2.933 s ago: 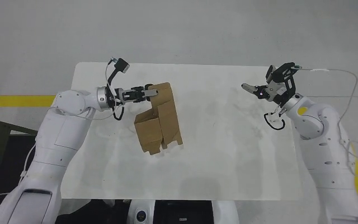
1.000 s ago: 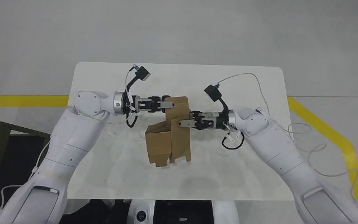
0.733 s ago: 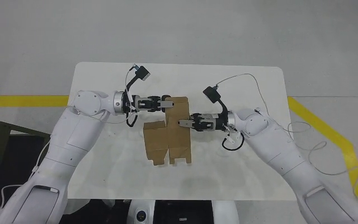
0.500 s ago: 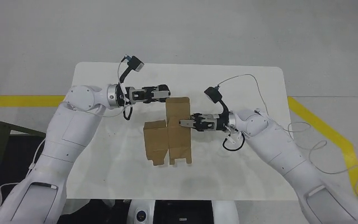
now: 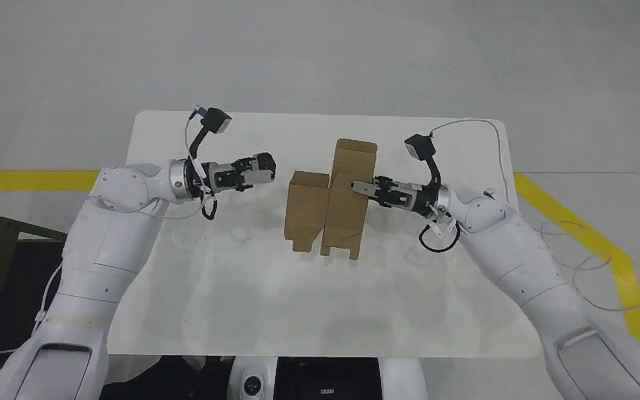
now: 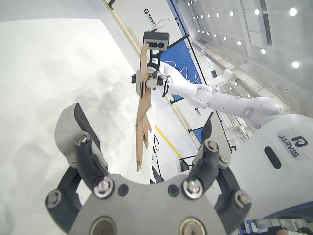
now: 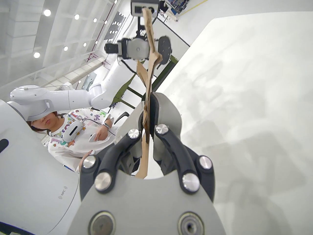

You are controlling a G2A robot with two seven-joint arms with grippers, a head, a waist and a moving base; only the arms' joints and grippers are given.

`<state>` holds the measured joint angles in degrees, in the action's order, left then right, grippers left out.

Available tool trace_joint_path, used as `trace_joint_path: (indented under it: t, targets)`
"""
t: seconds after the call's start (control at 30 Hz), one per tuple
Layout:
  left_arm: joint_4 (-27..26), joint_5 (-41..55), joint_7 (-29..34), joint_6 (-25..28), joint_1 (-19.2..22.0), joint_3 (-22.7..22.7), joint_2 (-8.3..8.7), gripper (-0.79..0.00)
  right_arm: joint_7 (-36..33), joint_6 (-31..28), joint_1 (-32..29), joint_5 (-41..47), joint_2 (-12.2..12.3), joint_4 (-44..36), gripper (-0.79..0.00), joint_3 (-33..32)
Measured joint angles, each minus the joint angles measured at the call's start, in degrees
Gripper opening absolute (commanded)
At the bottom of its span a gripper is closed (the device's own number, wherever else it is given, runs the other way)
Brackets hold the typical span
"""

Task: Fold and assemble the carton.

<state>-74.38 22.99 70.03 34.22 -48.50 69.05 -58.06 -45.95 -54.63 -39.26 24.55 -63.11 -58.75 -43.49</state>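
Observation:
The brown carton (image 5: 330,200), still flattened with its flaps out, hangs above the middle of the white table (image 5: 200,300). My right gripper (image 5: 357,186) is shut on its right edge; the right wrist view shows the cardboard (image 7: 149,57) pinched edge-on between the fingers (image 7: 161,113). My left gripper (image 5: 266,166) is open and holds nothing, a short way left of the carton. From the left wrist, the carton (image 6: 143,108) appears edge-on beyond the spread fingertips (image 6: 80,118), held by the other arm.
The table's surface around the carton is bare. A cable (image 5: 470,125) loops from the right arm over the table's far right corner. A yellow floor line (image 5: 45,180) runs past the table's left side.
My left gripper has let go of the carton and drawn back to the left. My right gripper has carried the carton to the right and farther back, turning it slightly.

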Motion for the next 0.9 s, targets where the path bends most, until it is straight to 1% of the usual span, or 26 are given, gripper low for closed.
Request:
trace_joint_path:
  t: [0.2,0.53,0.57,0.6,0.63,0.67,0.7,0.73,0.9]
  targets:
    - [-4.9,-0.9,1.0,-1.0,-4.4,-0.2,0.58,0.0,3.6,1.1,-1.7,-0.7,-0.3,-2.1,-0.785,-1.1]
    - [-7.9,-0.8,2.0,-2.0,-6.1,-2.0,0.87,0.0,4.3,2.1,-3.5,-1.0,-0.6,-3.8,-0.785,-2.5]
    - [-8.0,-0.7,2.1,-2.1,-6.1,-2.1,0.91,-0.074,4.3,2.2,-3.6,-1.1,-0.6,-3.9,-0.785,-2.6]
    - [-8.0,-0.6,2.2,-2.2,-6.3,-2.2,0.97,-0.219,4.2,2.2,-3.8,-1.1,-0.6,-3.9,-0.785,-2.8]
    - [-7.9,-0.6,2.3,-2.3,-6.3,-2.3,1.01,-0.446,4.2,2.3,-3.9,-1.2,-0.6,-4.0,-0.785,-3.0]
    - [-7.9,-0.6,2.4,-2.3,-6.4,-2.3,1.06,-0.529,4.1,2.3,-4.0,-1.2,-0.6,-4.0,-0.785,-3.1]
    - [-7.8,-0.7,2.5,-2.4,-6.4,-2.4,1.12,-0.683,4.0,2.4,-4.1,-1.3,-0.6,-4.0,-0.785,-3.4]
    - [-7.8,-0.7,2.6,-2.5,-6.4,-2.4,1.16,-0.785,3.9,2.4,-4.2,-1.3,-0.6,-4.1,-0.785,-3.5]
    - [-7.2,-0.4,2.9,-2.9,-6.5,-2.4,1.38,-0.785,3.5,2.7,-4.7,-1.3,-0.7,-4.4,-0.785,-4.3]
